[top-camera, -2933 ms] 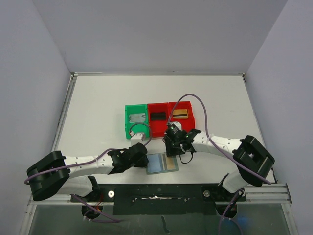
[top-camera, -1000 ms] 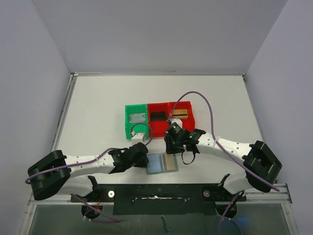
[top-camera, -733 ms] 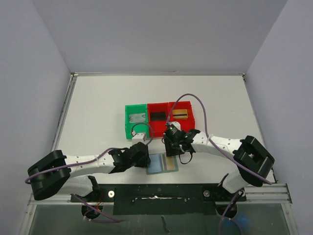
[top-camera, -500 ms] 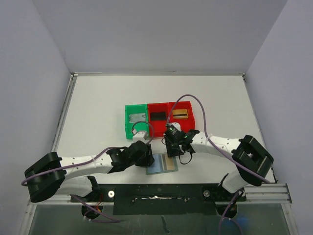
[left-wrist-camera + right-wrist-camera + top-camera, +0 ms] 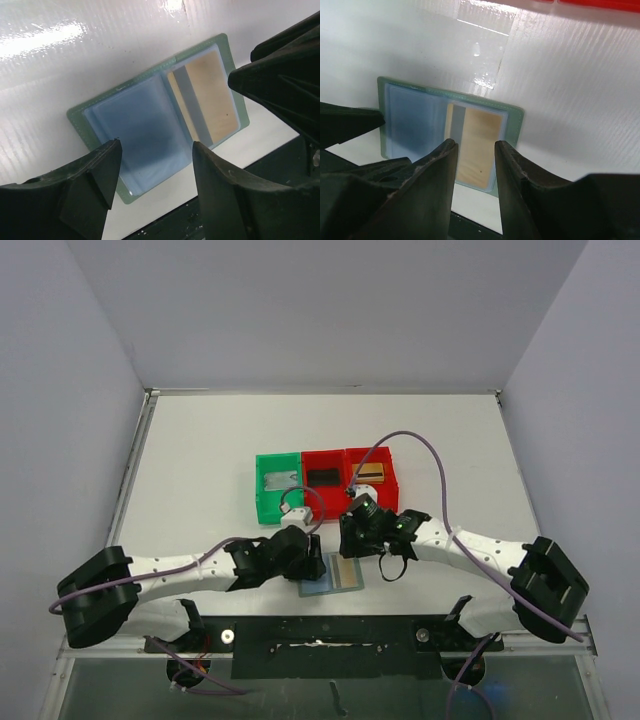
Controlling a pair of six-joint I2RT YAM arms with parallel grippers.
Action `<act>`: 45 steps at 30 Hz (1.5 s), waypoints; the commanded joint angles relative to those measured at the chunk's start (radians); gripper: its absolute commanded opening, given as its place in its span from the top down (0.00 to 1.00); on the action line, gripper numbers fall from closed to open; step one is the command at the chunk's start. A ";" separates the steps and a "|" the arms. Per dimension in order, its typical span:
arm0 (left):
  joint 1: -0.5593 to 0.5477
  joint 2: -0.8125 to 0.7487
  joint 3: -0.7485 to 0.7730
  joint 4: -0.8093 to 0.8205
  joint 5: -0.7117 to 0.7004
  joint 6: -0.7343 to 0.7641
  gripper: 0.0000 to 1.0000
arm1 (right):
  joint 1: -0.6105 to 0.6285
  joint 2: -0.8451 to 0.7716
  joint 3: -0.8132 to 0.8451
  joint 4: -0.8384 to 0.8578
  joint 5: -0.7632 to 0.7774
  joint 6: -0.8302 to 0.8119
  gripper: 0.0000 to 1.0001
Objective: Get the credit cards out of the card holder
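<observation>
Left end effector (image 5: 156, 150): the jaws stand well apart and grip nothing. The left wrist view looks between them down at the open card holder (image 5: 150, 125). The left arm (image 5: 180, 570) lies low and nearly level over the counter (image 5: 200, 460), reaching from its base at the near left toward the middle, with its wrist at the holder's left edge.

Right end effector (image 5: 476, 145): the jaws are parted by a narrower gap with nothing between them. They are poised over the half of the holder that shows a tan card (image 5: 477, 145) with a grey stripe along one side. The right arm (image 5: 470, 545) stretches from the near right toward the middle, with its wrist pitched down at the holder's far edge.

The fingertips of both units are close above the holder. Whether any of them touches it cannot be told from these views.

Card holder position: it lies flat and spread open on the counter near the front edge, between the two wrists. The tan card sits inside its right pocket, and the left pocket shows plain blue-grey.
</observation>
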 commanded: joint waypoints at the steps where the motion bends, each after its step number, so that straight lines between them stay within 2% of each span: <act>1: -0.061 0.104 0.153 -0.118 -0.135 -0.015 0.39 | -0.018 0.029 -0.017 0.064 -0.028 -0.012 0.63; 5: -0.083 0.240 0.243 -0.287 -0.239 -0.044 0.36 | -0.035 0.049 -0.026 0.070 -0.033 -0.010 0.61; 10: -0.108 0.343 0.259 -0.330 -0.275 -0.061 0.38 | -0.057 0.024 -0.052 0.087 -0.040 -0.004 0.59; 22: -0.128 0.362 0.240 -0.288 -0.280 -0.053 0.81 | -0.098 -0.035 -0.109 0.127 -0.076 -0.002 0.59; 25: -0.134 0.334 0.244 -0.280 -0.280 -0.047 0.83 | -0.098 -0.054 -0.111 0.139 -0.090 -0.004 0.59; 28: -0.136 0.280 0.243 -0.266 -0.279 -0.043 0.81 | -0.098 -0.087 -0.120 0.157 -0.095 -0.003 0.59; 29: -0.136 0.254 0.244 -0.267 -0.279 -0.041 0.77 | -0.100 -0.096 -0.123 0.158 -0.096 -0.002 0.59; 32: -0.136 0.199 0.259 -0.300 -0.298 -0.037 0.55 | -0.100 -0.122 -0.131 0.158 -0.102 -0.002 0.58; 35: -0.136 0.157 0.272 -0.345 -0.323 -0.030 0.44 | -0.102 -0.134 -0.141 0.163 -0.115 -0.001 0.56; 38: -0.134 0.129 0.256 -0.353 -0.327 -0.025 0.41 | -0.103 -0.111 -0.146 0.183 -0.152 -0.015 0.56; 45: -0.121 0.167 0.169 -0.246 -0.241 -0.050 0.41 | -0.098 -0.009 -0.159 0.266 -0.268 -0.042 0.58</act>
